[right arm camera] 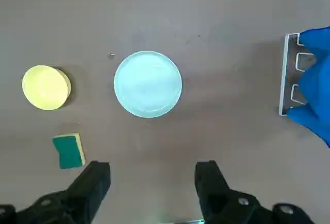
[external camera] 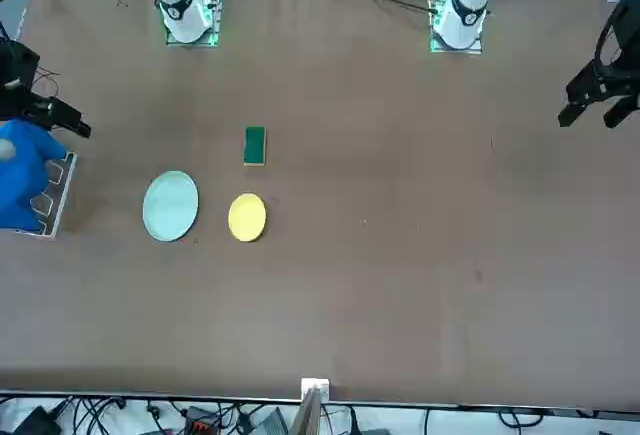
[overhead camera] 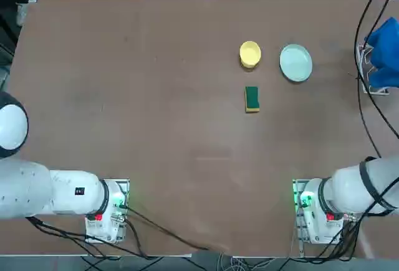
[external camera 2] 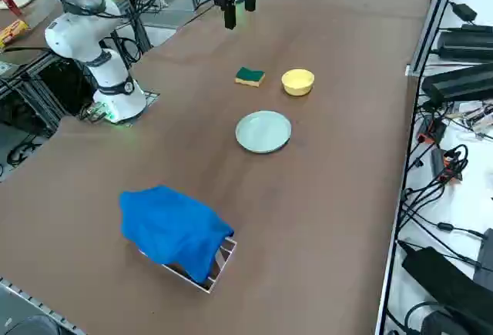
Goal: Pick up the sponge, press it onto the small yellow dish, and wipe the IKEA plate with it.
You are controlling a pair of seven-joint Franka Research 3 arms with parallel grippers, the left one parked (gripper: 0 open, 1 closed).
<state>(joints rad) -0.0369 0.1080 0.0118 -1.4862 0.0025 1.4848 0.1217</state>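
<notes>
We have our right fingers wide open with nothing in them. They are up above the table. The sponge lies flat on the table with its green side up. It is near the yellow dish and the pale green plate, and it touches neither. Seen from above, its long side points away from our arm bases, toward the far edge. The sponge is over on our left side of the fingers, not between them. Our right arm is the working one, so we think it should move left first, then line up and go down around the short way across.
</notes>
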